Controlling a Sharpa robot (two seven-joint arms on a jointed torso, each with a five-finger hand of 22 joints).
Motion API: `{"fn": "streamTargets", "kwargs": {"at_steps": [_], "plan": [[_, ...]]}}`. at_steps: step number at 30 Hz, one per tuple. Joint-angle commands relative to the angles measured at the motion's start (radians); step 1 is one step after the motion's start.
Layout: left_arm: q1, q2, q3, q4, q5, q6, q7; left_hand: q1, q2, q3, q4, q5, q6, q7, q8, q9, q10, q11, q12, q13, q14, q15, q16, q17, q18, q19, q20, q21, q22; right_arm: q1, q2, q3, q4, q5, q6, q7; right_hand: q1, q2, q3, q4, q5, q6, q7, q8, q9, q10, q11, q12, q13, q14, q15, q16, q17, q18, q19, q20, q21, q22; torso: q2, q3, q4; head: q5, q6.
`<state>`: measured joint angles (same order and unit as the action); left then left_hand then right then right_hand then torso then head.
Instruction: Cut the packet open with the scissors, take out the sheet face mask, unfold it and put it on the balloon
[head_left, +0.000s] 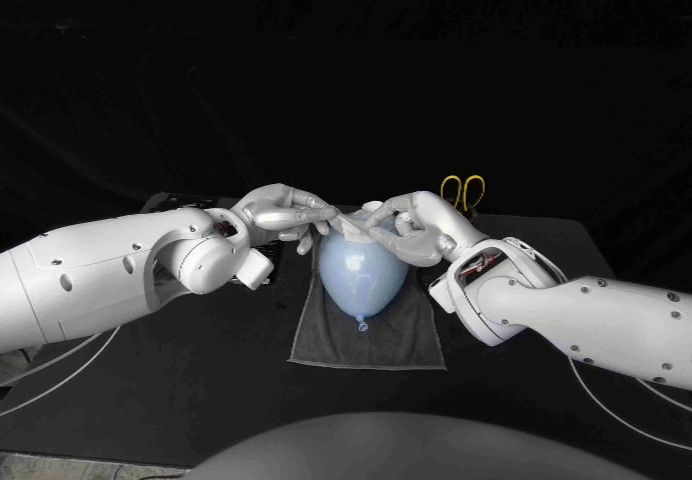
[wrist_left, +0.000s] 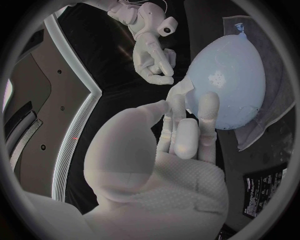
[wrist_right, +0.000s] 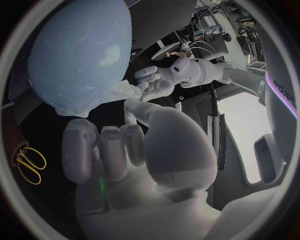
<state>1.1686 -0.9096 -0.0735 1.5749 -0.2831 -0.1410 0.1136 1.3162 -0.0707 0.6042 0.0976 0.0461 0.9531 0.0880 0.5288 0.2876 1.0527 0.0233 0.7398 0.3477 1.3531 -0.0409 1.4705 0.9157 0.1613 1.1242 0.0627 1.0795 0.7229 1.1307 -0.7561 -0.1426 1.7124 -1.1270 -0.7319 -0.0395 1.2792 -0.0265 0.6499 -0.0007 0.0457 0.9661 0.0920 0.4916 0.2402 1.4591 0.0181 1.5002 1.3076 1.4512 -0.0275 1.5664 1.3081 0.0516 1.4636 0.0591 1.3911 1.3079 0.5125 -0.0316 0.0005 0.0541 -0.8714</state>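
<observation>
The black table (head_left: 173, 400) has its far edge in view beyond the hands. On it lies a grey cloth (head_left: 368, 345); its far end is hidden under the hands. The pale blue balloon (head_left: 361, 275) lies along the cloth, knot towards the robot, and its wide far end is covered by the fingers of both hands. The left hand (head_left: 286, 212) reaches over that end from one side. Its fingers are held close together and pinch one edge of the sheet face mask (head_left: 351, 222). The right hand (head_left: 408, 225) meets it from the other side and pinches the opposite edge between its thumb and a finger, with its other fingers curled in. The exact contact is partly screened by its own knuckles. The mask shows as a small crumpled white strip bunched between the two hands at the balloon's wide end; how far it is unfolded cannot be made out. The scissors (head_left: 463, 190) lie beyond the right hand, with the yellow handles showing and the blades hidden behind it.
</observation>
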Motion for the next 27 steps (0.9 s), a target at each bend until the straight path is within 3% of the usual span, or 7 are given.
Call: {"fn": "streamTargets", "kwargs": {"at_steps": [1, 11, 13, 14, 16, 23, 27], "plan": [[0.001, 0.0, 0.001, 0.002, -0.009, -0.02, 0.017, 0.007, 0.01, 0.005, 0.001, 0.002, 0.002, -0.007, 0.056, 0.102, -0.001, -0.005, 0.007, 0.001, 0.006, 0.001, 0.006, 0.0, -0.004, 0.009, -0.002, 0.006, 0.003, 0.0, -0.004, 0.001, 0.001, -0.006, -0.008, 0.0, -0.005, 0.007, 0.005, -0.003, 0.003, 0.008, 0.002, 0.022, 0.015, 0.064, -0.003, 0.004, 0.196, 0.12, -0.022, 0.004, 0.263, -0.015, 0.049, -0.003, 0.004, 0.214, 0.0, 0.0003, -0.0003, 0.0, 0.0], [0.001, -0.001, 0.001, 0.005, 0.014, 0.007, 0.019, 0.001, 0.007, 0.013, 0.003, 0.002, -0.011, -0.003, 0.055, 0.109, -0.013, 0.0, 0.006, 0.0, 0.012, 0.003, 0.009, 0.019, -0.001, -0.004, -0.002, -0.004, -0.016, 0.0, -0.012, 0.001, 0.001, 0.028, -0.018, 0.038, -0.01, 0.007, 0.007, -0.003, 0.003, 0.002, 0.003, 0.023, 0.016, 0.056, -0.002, -0.007, 0.184, 0.12, -0.022, 0.004, 0.263, -0.013, 0.046, -0.003, -0.004, 0.212, 0.0, 0.0003, -0.0009, 0.001, 0.007], [0.001, -0.001, 0.001, 0.006, 0.026, 0.019, 0.02, -0.004, 0.003, 0.016, 0.006, 0.003, -0.024, 0.001, 0.05, 0.11, -0.019, 0.002, 0.003, -0.003, 0.01, 0.005, 0.008, 0.016, 0.0, -0.011, 0.0, -0.008, -0.023, 0.0, -0.01, 0.001, 0.002, 0.032, -0.017, 0.061, -0.023, -0.009, 0.002, -0.005, 0.003, -0.025, 0.011, 0.013, 0.013, 0.046, 0.004, -0.02, 0.172, 0.12, -0.018, 0.004, 0.263, -0.011, 0.041, -0.002, -0.018, 0.208, 0.0, 0.0002, -0.0006, 0.0, 0.01], [0.001, -0.001, 0.001, 0.007, 0.034, 0.03, 0.022, -0.009, -0.009, 0.012, 0.005, 0.002, -0.036, 0.003, 0.045, 0.11, -0.019, 0.004, 0.004, -0.003, 0.008, 0.007, 0.008, 0.013, 0.0, -0.014, 0.001, -0.009, -0.024, 0.0, -0.007, 0.001, 0.003, 0.028, -0.012, 0.077, -0.053, -0.041, -0.034, 0.001, 0.005, -0.052, 0.021, 0.003, 0.009, 0.035, 0.014, -0.035, 0.159, 0.12, -0.01, 0.004, 0.263, -0.009, 0.036, 0.003, -0.031, 0.204, -0.001, 0.0002, -0.0004, -0.001, 0.012], [0.001, 0.0, 0.001, 0.009, 0.045, 0.045, 0.026, -0.023, -0.021, 0.0, 0.011, 0.002, -0.047, 0.005, 0.038, 0.109, -0.017, 0.006, 0.008, -0.003, 0.008, 0.009, 0.008, 0.015, 0.0, -0.017, 0.002, -0.011, -0.026, 0.0, -0.003, 0.001, 0.005, 0.015, -0.006, 0.093, -0.065, -0.06, -0.063, 0.001, 0.005, -0.071, 0.03, -0.009, 0.004, 0.017, 0.022, -0.056, 0.138, 0.12, -0.003, 0.004, 0.263, -0.006, 0.03, 0.009, -0.046, 0.2, -0.001, 0.0003, -0.0002, -0.001, 0.015], [0.001, 0.003, 0.001, 0.014, 0.078, 0.092, 0.042, -0.053, -0.02, -0.022, 0.04, 0.002, -0.083, 0.017, 0.0, 0.094, -0.021, 0.014, 0.022, 0.0, 0.004, 0.016, 0.008, 0.012, 0.002, -0.028, 0.008, -0.016, -0.033, 0.001, 0.015, 0.002, 0.013, -0.046, 0.034, 0.084, -0.058, -0.057, -0.078, -0.008, 0.006, -0.091, 0.041, -0.03, -0.005, 0.012, 0.031, -0.059, 0.137, 0.12, 0.006, 0.004, 0.263, -0.006, 0.029, 0.017, -0.046, 0.2, -0.001, -0.0004, -0.0001, -0.005, 0.024], [0.001, 0.006, 0.001, 0.015, 0.088, 0.113, 0.049, -0.08, -0.03, -0.049, 0.064, 0.002, -0.08, 0.022, -0.015, 0.087, -0.025, 0.019, 0.031, 0.002, 0.001, 0.021, 0.009, 0.01, 0.003, -0.033, 0.012, -0.019, -0.036, 0.003, 0.031, 0.002, 0.004, -0.078, 0.076, 0.027, -0.087, -0.076, -0.114, 0.008, 0.005, -0.118, 0.059, -0.062, -0.02, 0.006, 0.047, -0.064, 0.132, 0.12, 0.02, 0.004, 0.263, -0.004, 0.025, 0.028, -0.055, 0.198, -0.001, -0.0012, -0.0003, -0.007, 0.026]]}}
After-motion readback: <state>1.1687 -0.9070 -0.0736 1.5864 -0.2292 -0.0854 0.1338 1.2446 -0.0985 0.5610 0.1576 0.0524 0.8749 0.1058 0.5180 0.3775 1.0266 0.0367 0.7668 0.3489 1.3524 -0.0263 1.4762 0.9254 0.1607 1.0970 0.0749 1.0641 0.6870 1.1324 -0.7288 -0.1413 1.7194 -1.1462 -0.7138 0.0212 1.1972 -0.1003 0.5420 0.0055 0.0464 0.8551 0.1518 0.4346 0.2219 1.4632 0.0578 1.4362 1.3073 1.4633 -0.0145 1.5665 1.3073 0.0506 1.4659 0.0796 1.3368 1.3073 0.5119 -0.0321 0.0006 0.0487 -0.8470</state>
